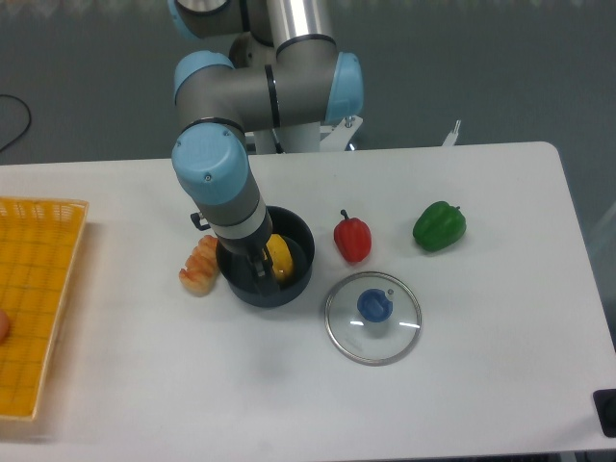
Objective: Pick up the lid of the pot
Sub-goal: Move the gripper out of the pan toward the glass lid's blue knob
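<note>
The pot lid (372,333) lies on the table right of the pot, a clear glass disc with a metal rim and a round blue knob on top. The gripper (262,273) reaches down over the dark pot (300,235), to the left of the lid and apart from it. Its dark fingertips are hard to make out against the pot's inside, and whether they are parted or closed is unclear. A yellow object (281,258) sits in the pot just right of the fingers, partly hidden by the arm; contact between them cannot be judged.
Behind the lid lies a red pepper (352,239), with a green pepper (440,227) farther right. Brown, rounded food pieces (200,268) rest beside the pot's left side. A yellow-orange basket (37,308) stands at the left edge, and a black object (605,412) at the lower right corner.
</note>
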`<state>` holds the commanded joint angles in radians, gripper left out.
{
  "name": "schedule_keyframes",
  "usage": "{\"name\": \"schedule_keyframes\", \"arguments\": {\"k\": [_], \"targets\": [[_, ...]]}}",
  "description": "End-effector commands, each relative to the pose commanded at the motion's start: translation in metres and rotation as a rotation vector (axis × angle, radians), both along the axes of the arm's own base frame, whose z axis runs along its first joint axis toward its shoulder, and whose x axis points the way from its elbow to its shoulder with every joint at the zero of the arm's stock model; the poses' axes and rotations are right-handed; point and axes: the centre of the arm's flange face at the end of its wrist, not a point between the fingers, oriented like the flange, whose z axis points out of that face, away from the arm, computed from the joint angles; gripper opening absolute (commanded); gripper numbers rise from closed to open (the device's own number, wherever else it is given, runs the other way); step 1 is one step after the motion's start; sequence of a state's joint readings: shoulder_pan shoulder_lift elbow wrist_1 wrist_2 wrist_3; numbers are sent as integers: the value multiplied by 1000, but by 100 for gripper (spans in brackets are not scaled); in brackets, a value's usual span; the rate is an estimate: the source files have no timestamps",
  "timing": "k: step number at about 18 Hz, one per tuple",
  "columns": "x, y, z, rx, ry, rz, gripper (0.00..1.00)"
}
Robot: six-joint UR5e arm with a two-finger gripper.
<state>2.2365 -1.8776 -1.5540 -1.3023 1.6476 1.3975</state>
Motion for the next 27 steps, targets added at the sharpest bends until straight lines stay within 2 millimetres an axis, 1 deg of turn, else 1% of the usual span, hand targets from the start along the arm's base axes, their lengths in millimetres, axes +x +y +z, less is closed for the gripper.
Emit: {"name": "schedule_keyframes", "arguments": {"k": [2, 4, 6, 8, 10, 14, 20, 21, 24, 26, 27], "targets": [[0, 1, 1, 8, -6, -1, 100], [-4, 3, 7, 47, -12, 11, 100], [-7, 2, 1, 81, -32, 25, 100], [-9, -1, -1, 105, -8, 31, 100], [-21, -4, 3, 139, 20, 49, 100], [-30, -7, 6, 151, 23, 75, 100], [-85, -36, 17, 164, 47, 164, 100], [-91, -39, 17, 165, 49, 178, 100], [-103, -39, 16, 175, 60, 205, 100], [-109, -38, 3, 161, 50, 244, 100], [-111, -38, 0, 160, 57, 258, 100]]}}
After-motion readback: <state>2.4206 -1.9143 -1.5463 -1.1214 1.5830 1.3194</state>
